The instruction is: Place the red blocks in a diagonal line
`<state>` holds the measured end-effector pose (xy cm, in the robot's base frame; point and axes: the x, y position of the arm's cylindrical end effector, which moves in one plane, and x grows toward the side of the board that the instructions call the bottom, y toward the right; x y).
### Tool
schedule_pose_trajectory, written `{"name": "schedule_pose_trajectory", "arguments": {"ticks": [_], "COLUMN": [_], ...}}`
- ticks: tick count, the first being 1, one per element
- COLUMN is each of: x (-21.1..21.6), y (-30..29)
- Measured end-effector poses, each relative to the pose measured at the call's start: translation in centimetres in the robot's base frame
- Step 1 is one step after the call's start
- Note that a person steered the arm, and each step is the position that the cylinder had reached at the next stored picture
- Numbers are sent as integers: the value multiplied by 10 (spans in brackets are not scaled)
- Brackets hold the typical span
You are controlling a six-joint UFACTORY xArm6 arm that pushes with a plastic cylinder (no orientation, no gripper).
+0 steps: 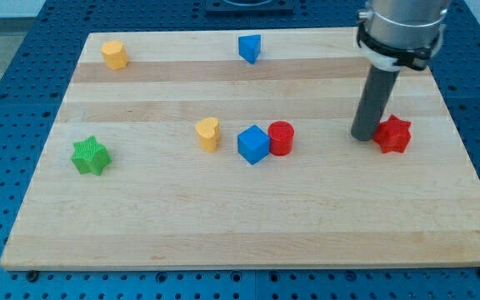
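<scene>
The red star block (392,134) is bumpy with points. It sits on the table (248,225) at the view's right. The red round block (281,137) touches the blue cube (253,144) near the middle. The rod stands straight up. My tip (363,136) touches the star's left side. There is no claw.

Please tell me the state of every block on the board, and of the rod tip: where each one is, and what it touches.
red star: view's right, my tip against its left side.
red cylinder: centre, touching the blue cube.
blue cube: centre, left of the red cylinder.
yellow heart: left of the cube, apart.
green star: view's left, alone.
yellow block: top left, alone.
blue triangle: top centre, alone.
my tip: on the board.
</scene>
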<state>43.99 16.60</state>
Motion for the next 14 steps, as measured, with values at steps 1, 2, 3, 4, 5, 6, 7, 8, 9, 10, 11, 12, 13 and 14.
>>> {"name": "schedule_pose_trajectory", "arguments": {"ticks": [1, 2, 3, 4, 5, 6, 7, 8, 9, 10, 11, 12, 13, 14], "x": [3, 4, 4, -2, -2, -2, -2, -3, -12, -12, -12, -37, -38, -38], "y": [16, 22, 10, -38, -50, -52, -52, -61, -87, -88, -89, -112, -115, -115]}}
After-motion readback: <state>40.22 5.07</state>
